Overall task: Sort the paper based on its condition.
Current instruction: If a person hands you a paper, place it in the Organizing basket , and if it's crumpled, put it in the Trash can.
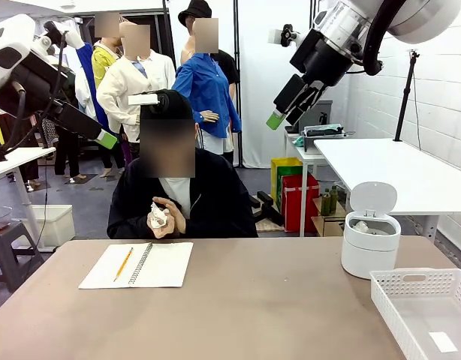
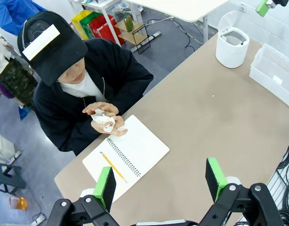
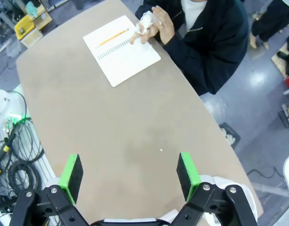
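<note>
white crumpled paper (image 2: 104, 121), one ball, is held in the person's two hands (image 2: 108, 123), far beyond both grippers' fingertips. one notebook (image 1: 163, 264), one pencil (image 1: 123, 264), one bin (image 1: 370, 244) and one basket (image 1: 387, 304) are counted. the left gripper (image 2: 160, 181) and right gripper (image 3: 129, 170) are spread wide apart. the basket is cut off; the bin's contents cannot be made out.

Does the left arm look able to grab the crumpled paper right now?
Probably not yet: the person's hands wrap the crumpled paper, and the open left gripper hangs high above the table.
</note>
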You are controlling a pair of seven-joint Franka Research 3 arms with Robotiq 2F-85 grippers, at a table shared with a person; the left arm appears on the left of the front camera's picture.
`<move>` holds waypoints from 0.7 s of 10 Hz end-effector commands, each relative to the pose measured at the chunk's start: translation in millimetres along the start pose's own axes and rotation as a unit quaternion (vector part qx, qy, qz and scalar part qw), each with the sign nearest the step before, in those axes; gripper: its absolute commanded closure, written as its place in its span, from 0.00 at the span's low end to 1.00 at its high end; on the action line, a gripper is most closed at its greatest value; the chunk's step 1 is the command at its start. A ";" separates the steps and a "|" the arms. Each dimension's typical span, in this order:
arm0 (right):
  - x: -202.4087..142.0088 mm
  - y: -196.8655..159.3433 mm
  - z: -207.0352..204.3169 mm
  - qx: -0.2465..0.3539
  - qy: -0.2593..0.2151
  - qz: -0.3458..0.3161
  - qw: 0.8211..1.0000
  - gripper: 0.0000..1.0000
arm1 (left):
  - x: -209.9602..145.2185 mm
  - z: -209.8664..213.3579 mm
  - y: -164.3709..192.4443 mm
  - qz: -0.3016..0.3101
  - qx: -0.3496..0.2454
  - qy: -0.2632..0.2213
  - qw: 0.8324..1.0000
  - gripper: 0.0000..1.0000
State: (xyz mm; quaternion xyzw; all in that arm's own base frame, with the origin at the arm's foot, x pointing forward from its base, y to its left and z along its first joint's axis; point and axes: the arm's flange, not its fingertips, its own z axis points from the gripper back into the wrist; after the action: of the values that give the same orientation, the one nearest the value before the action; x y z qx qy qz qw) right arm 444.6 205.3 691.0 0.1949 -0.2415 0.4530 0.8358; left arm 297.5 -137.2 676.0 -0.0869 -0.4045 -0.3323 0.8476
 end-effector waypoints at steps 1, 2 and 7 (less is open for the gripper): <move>0.3 -0.5 0.6 -0.003 0.001 -0.006 1.000 0.00 | -0.7 0.2 1.3 0.001 -0.001 -0.003 1.000 0.00; 0.3 -0.5 0.6 -0.003 0.001 -0.006 1.000 0.00 | -0.7 0.2 1.3 0.001 -0.001 -0.003 1.000 0.00; 0.3 -0.5 0.6 -0.003 0.001 -0.006 1.000 0.00 | -0.7 0.2 1.3 0.001 -0.001 -0.003 1.000 0.00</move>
State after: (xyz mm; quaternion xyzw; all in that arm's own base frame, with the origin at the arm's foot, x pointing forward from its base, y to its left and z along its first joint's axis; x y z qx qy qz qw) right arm 444.7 205.1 691.0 0.1949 -0.2416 0.4527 0.8359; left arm 297.5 -137.2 675.9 -0.0869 -0.4045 -0.3323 0.8476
